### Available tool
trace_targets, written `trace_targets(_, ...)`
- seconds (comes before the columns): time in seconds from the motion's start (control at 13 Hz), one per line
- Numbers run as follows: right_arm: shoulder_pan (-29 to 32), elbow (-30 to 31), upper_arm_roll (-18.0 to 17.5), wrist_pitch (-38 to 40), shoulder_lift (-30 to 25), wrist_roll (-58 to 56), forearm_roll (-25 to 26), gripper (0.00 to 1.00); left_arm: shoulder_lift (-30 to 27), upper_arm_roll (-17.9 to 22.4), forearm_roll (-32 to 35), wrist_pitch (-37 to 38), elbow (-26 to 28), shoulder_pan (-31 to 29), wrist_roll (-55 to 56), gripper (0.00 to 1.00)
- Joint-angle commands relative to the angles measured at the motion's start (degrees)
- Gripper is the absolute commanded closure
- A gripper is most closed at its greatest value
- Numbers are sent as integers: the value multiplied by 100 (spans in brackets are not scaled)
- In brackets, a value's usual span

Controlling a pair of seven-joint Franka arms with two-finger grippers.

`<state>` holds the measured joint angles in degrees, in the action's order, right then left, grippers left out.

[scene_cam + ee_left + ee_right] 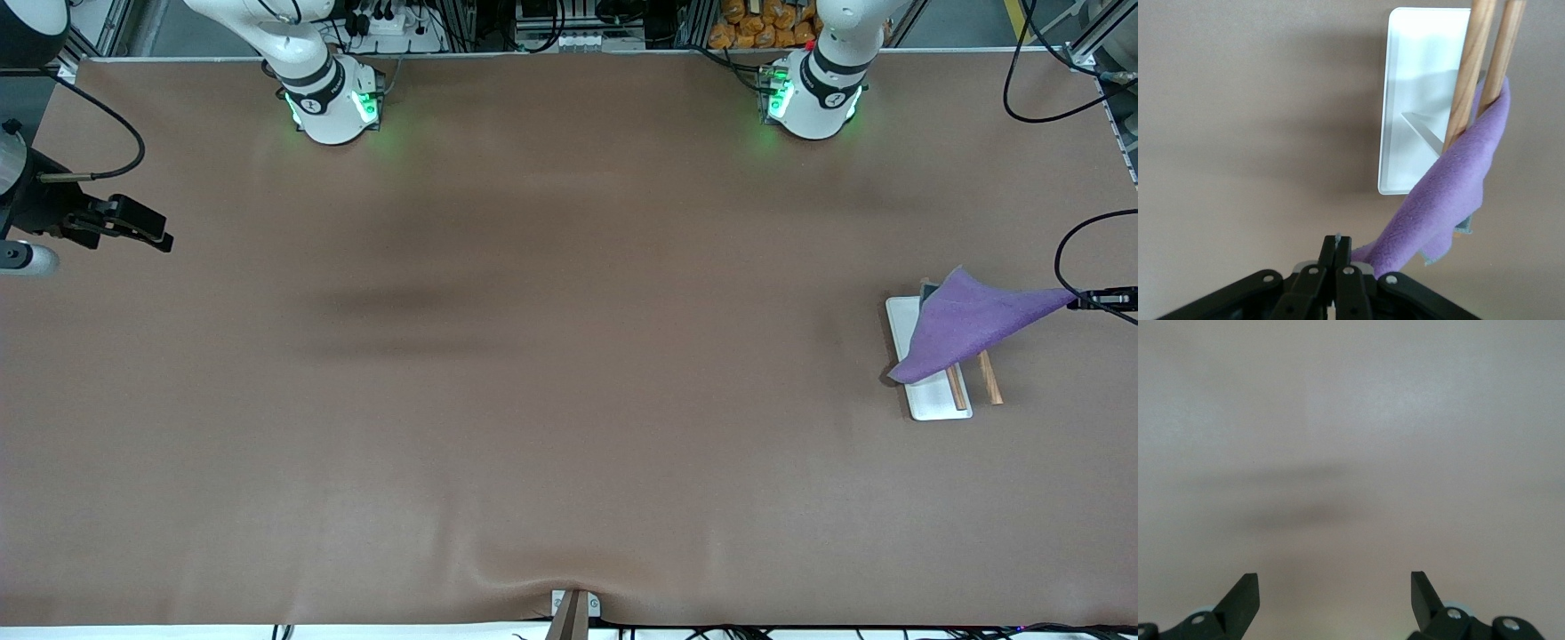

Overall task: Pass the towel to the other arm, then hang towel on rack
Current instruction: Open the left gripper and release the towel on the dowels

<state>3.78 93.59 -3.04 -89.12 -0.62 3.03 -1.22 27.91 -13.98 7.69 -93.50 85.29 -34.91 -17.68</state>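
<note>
The purple towel is draped over the rack's two wooden rods, and one corner is stretched out toward the left arm's end of the table. My left gripper is shut on that corner, in the air beside the rack. The rack's white base lies under the towel. In the left wrist view the towel runs from the rods over the base down to my shut gripper. My right gripper waits open and empty at the right arm's end, over bare table.
A brown mat covers the table. Black cables hang near the left gripper. A small clamp sits at the table edge nearest the front camera. The two arm bases stand farthest from it.
</note>
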Motion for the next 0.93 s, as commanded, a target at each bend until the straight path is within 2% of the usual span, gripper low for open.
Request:
trace_targets(0.0,132,-140,-92,96,70,-57,7,0,188,-52,57,-115,-118,-69,-69,100)
trace_targets(0.85,141,-140,-92,140,70,-74,-1,0,619,-52,48,-687,-118,-262,-358,100)
